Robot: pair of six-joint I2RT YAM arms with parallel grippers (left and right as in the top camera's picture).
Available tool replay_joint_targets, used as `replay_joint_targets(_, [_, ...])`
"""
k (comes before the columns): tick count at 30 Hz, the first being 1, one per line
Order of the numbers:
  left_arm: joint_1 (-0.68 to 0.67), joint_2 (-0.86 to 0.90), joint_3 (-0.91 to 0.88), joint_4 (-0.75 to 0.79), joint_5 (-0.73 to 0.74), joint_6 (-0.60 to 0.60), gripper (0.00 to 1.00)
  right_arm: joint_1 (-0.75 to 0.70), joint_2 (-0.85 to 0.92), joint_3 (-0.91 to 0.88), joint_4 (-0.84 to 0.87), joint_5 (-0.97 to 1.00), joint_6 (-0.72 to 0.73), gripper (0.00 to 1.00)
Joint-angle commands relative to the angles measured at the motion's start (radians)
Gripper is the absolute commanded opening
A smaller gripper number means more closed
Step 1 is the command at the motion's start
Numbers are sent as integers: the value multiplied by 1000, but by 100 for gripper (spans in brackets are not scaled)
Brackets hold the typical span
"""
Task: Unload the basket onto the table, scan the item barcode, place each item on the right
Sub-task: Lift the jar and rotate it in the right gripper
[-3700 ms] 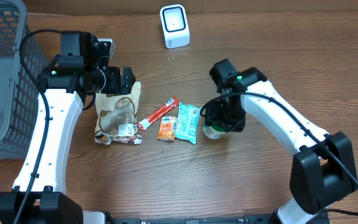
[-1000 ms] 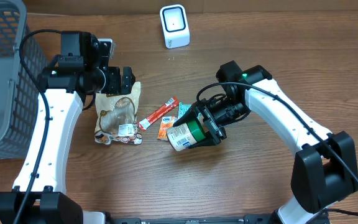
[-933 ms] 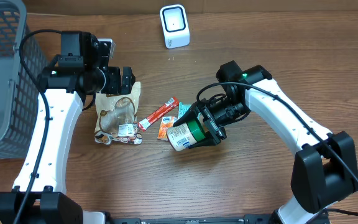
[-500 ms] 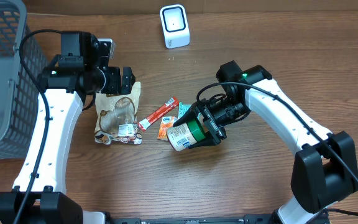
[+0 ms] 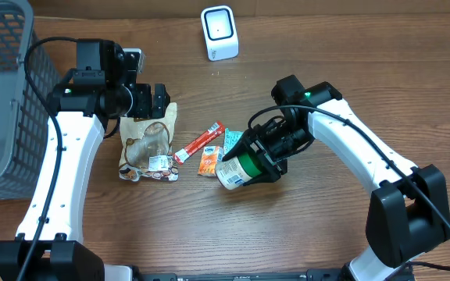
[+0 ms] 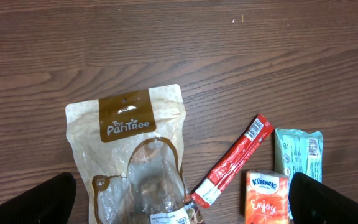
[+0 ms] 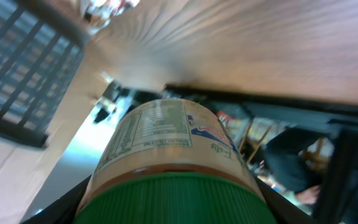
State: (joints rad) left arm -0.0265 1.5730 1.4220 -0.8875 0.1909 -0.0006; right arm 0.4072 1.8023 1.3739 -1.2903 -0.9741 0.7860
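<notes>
R gripper (image 5: 261,159), nearest: jaws part-way, clamped on the 1 jar (image 5: 239,169). Jar is on its side over the table (image 5: 326,234), green lid toward the gripper, label end pointing left. R wrist cam: lid closest, nutrition panel beyond, bg blurred.

Next, 4 flat packs in a row:
- 1 tissue pack (image 5: 210,161), just left of the jar
- 1 teal pack (image 5: 231,139), lower end hidden behind the jar
- 1 red stick (image 5: 199,141), diagonal
- 1 pouch (image 5: 148,144), leftmost

L gripper (image 5: 160,100) sits over the pouch's top edge, jaws wide, nothing between. L wrist cam shows both fingers (image 6: 39,199) at the bottom corners.

Far side: 1 scanner (image 5: 219,33) at centre, well apart from the jar. 1 basket (image 5: 2,101) far left.

Diffs:
- Earliest frame: jar stood upright on the table right of the teal pack, gripper over it. Now it's tipped over and shifted left.
- Vs a sec ago: jar turned a bit, slightly more green showing, same spot.
- L arm, packs, scanner and basket unchanged.
</notes>
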Motion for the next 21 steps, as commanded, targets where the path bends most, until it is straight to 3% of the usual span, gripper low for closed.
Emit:
replay_joint_targets(1, [0, 9, 8, 2, 9, -11, 99, -4, -8, 23, 10, 146, 3, 24])
replay_joint_targets(4, [0, 9, 8, 2, 9, -11, 100, -4, -8, 23, 25, 272, 3, 25])
replay_joint_targets(6, [0, 9, 8, 2, 9, -11, 100, -4, -8, 23, 30, 346, 3, 35])
replay_joint_targets(8, [0, 9, 8, 2, 9, -11, 100, -4, -8, 23, 33, 417, 3, 38])
replay_joint_targets(14, [0, 9, 8, 2, 9, -11, 100, -4, -8, 23, 41, 612, 3, 27])
replay_joint_targets(21, [0, 9, 8, 2, 9, -11, 100, -4, -8, 23, 54, 877, 2, 27])
